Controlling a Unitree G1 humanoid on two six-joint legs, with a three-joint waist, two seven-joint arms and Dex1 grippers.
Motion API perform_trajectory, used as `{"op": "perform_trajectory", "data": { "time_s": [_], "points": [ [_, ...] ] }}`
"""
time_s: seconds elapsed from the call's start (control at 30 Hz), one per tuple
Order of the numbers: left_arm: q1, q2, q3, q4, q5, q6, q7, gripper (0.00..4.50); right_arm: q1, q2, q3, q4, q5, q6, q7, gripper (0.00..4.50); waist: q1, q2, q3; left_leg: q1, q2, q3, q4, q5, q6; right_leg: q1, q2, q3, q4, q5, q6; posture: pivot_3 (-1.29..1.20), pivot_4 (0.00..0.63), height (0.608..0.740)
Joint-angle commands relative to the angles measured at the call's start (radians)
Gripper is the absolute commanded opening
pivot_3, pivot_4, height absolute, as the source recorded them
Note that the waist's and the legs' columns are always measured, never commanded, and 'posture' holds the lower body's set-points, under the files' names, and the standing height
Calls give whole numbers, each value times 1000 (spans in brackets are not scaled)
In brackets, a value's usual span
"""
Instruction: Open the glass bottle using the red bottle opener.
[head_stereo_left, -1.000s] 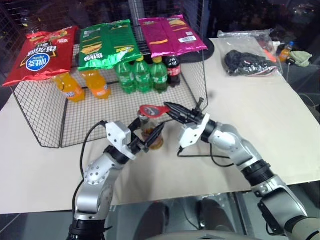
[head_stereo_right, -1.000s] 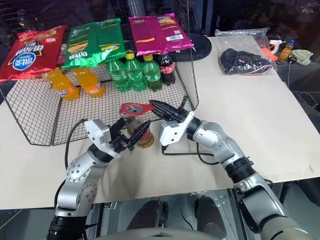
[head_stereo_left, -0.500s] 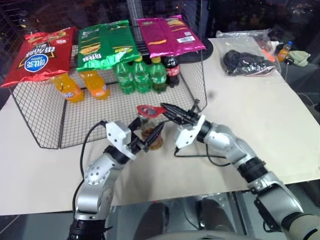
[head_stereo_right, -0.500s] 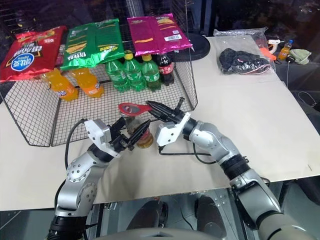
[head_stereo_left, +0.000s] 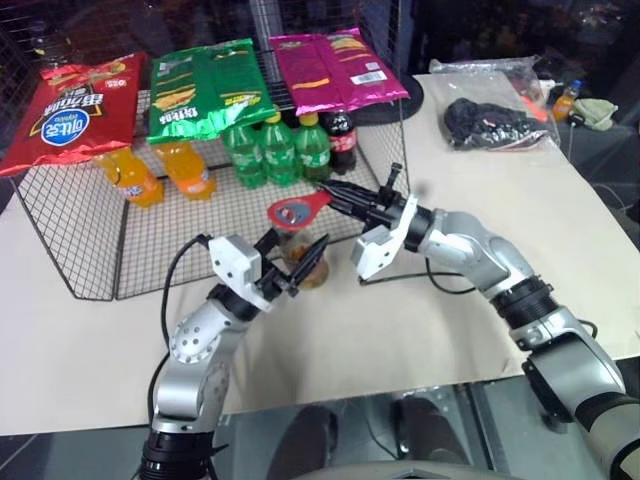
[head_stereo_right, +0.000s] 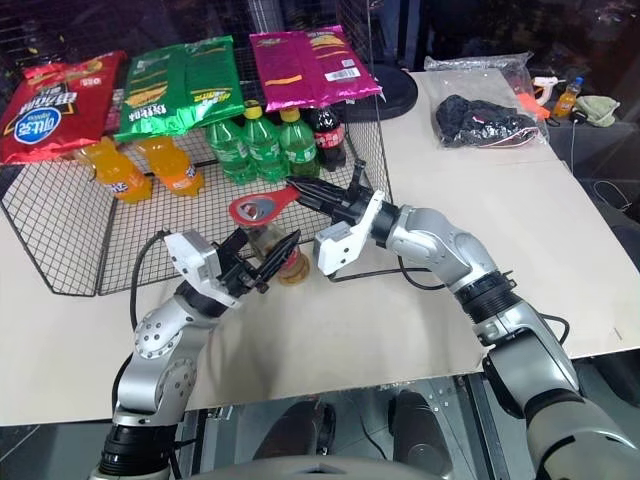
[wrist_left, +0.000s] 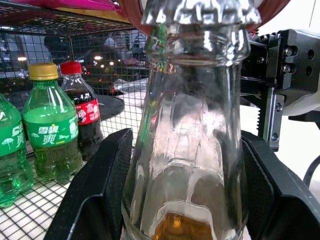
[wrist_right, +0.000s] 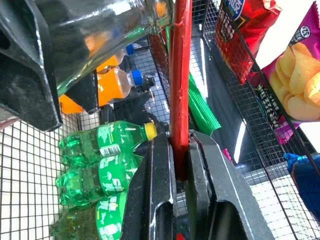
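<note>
Glass bottle (head_stereo_left: 300, 262) upright on table (head_stereo_left: 560, 250), near wire rack (head_stereo_left: 90, 240), clamped between left gripper (head_stereo_left: 296, 270) fingers. Red bottle opener (head_stereo_left: 297, 210) pinched in shut right gripper (head_stereo_left: 335, 196), ring over cap, now tilted higher than before. Prying likely underway; cap still on.

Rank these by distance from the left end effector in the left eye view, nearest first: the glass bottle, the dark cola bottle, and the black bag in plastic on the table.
From the left end effector:
1. Glass bottle, held between its fingers.
2. Dark cola bottle, behind it in the wire rack.
3. Black bag, at the table's far right corner.
</note>
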Motion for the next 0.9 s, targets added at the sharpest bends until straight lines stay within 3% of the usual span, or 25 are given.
{"op": "perform_trajectory", "data": {
  "time_s": [0.03,0.27,0.63,0.9],
  "points": [
    [35,7,-15,0,-5,11,-18,2316,-44,10,-96,-85,41,34,-54,0,0,0,0,0,0,0,0,0,0,0,0,0,0,0,0,0,150,740],
    [43,9,-30,-10,-12,23,-23,2316,-23,-4,-83,-53,-12,25,-81,0,0,0,0,0,0,0,0,0,0,0,0,0,0,0,0,0,150,740],
    [64,16,-44,-29,-33,55,-34,2316,-57,-50,-129,-119,-201,15,-299,0,0,0,0,-1,0,2,0,0,0,-2,0,2,1,0,0,0,150,740],
    [64,14,-47,-25,-35,58,-37,2316,-65,-56,-139,-96,-185,26,-331,0,0,0,-1,1,0,3,-1,0,0,-1,0,3,0,0,0,0,150,740]
  ]
}}
